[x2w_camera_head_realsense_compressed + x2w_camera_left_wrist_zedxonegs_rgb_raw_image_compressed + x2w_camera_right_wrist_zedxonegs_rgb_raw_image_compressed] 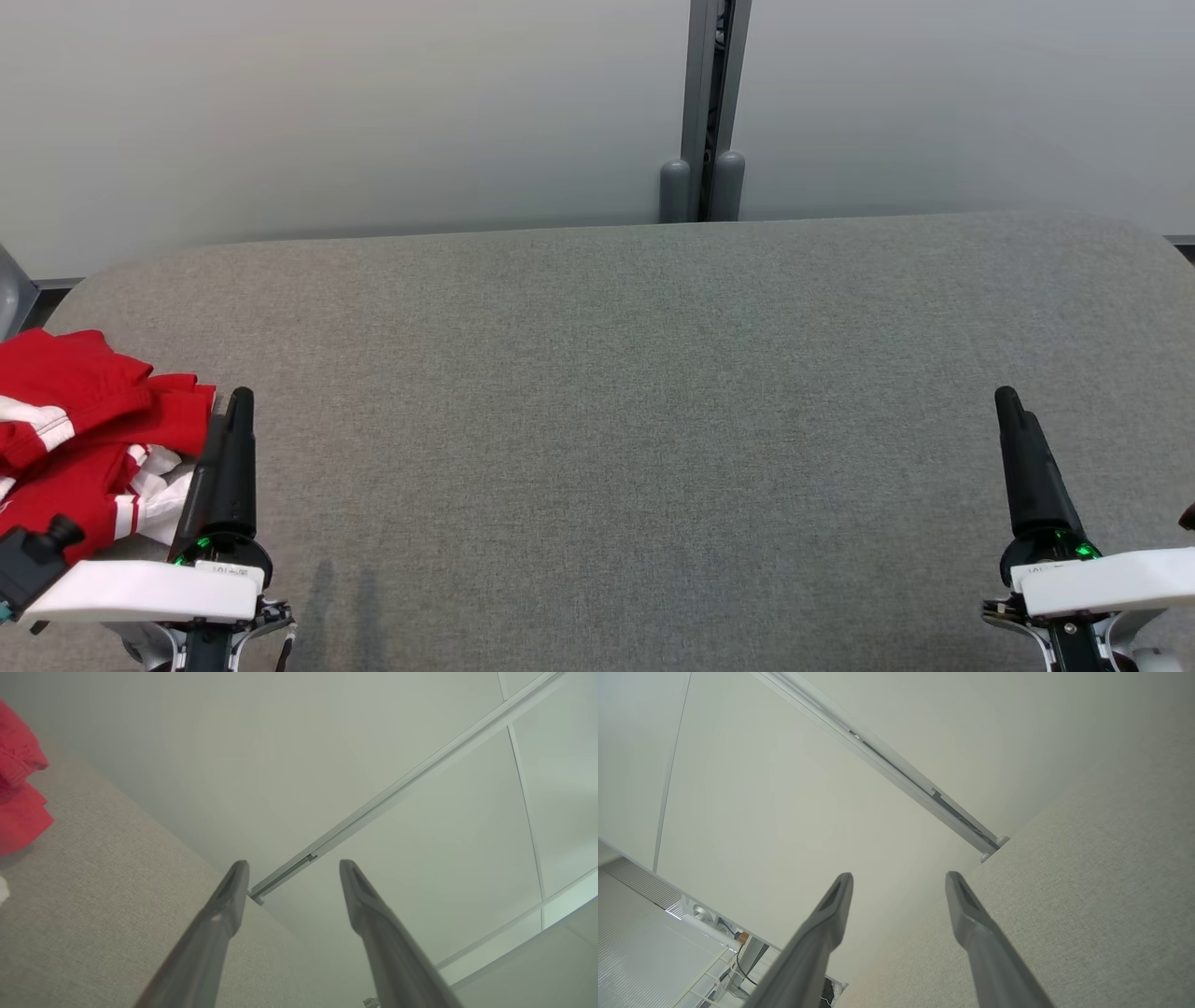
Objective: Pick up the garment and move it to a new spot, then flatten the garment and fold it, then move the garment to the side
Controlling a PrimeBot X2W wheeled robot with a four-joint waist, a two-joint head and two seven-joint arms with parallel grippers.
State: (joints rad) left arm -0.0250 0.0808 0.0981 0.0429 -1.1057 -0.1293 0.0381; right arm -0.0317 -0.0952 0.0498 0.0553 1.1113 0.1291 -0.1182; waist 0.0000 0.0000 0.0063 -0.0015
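Note:
A crumpled red garment (84, 429) with white stripes lies in a heap at the left edge of the grey table (635, 401); its red edge also shows in the left wrist view (18, 788). My left gripper (235, 401) stands just right of the heap, close against it, fingers pointing away from me. Its wrist view shows the left gripper (294, 870) open, with nothing between the fingers. At the lower right of the table my right gripper (1008, 401) is open too, the right gripper (900, 879) bare between its fingers.
A pale wall with a grey vertical post (705, 112) runs behind the table's far edge. The table's corners are rounded. A small black part (37, 551) of the left arm sits over the garment's near edge.

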